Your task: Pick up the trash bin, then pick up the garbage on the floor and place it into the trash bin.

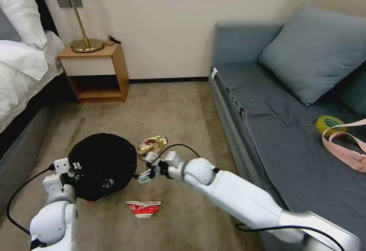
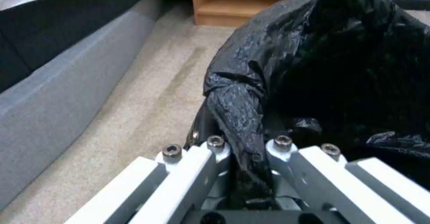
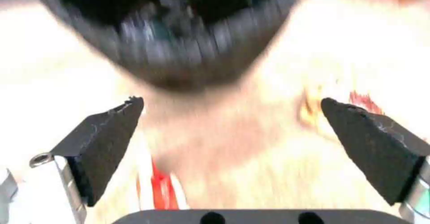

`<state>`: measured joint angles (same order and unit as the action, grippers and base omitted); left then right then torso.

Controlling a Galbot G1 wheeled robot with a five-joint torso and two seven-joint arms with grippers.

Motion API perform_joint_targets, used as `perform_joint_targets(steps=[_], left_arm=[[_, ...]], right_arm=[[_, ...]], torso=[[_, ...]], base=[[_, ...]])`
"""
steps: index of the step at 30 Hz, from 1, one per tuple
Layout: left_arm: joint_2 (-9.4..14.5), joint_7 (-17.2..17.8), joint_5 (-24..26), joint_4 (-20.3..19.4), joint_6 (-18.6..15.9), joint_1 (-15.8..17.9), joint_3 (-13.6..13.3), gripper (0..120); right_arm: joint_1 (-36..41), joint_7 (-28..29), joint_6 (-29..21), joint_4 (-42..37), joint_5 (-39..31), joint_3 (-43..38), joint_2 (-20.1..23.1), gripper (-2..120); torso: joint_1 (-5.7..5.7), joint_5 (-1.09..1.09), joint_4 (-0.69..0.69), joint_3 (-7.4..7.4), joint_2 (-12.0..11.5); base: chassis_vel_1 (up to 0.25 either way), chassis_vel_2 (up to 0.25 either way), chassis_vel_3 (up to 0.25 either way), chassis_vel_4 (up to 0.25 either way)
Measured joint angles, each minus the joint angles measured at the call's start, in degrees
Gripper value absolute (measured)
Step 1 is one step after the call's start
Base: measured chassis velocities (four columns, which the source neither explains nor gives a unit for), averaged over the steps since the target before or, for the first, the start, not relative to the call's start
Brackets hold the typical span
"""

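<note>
Round trash bin (image 1: 102,166), crinkled black liner, left gripper (image 2: 246,157) pinching rim

Brass lamp (image 1: 82,34) on wooden nightstand (image 1: 95,72); tape roll (image 1: 328,123) on grey sofa (image 1: 274,129).

trash bin (image 1: 102,165) left of carton (image 1: 143,208), wrappers (image 1: 151,144).
</note>
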<state>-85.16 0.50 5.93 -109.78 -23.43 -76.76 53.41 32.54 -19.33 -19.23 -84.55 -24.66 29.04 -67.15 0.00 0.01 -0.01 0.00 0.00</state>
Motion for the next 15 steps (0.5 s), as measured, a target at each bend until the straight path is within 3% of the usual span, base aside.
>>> perform_joint_targets(steps=[7, 15], left_arm=[[0.06, 0.16, 0.01, -0.35, -0.66, 0.36, -0.11, 3], [-0.19, 0.26, -0.26, -0.87, -1.04, 0.53, -0.4, 3]], right_arm=[[4.18, -3.05, -0.29, 1.74, 5.76, -1.51, 1.39, 100], [6.91, -4.23, 1.54, 3.55, 8.39, 0.11, -1.62, 100]], torso=[[0.0, 0.0, 0.0, 0.0, 0.0], [0.0, -0.01, 0.0, 0.0, 0.0]], base=[[0.0, 0.0, 0.0, 0.0], [0.0, 0.0, 0.0, 0.0]])
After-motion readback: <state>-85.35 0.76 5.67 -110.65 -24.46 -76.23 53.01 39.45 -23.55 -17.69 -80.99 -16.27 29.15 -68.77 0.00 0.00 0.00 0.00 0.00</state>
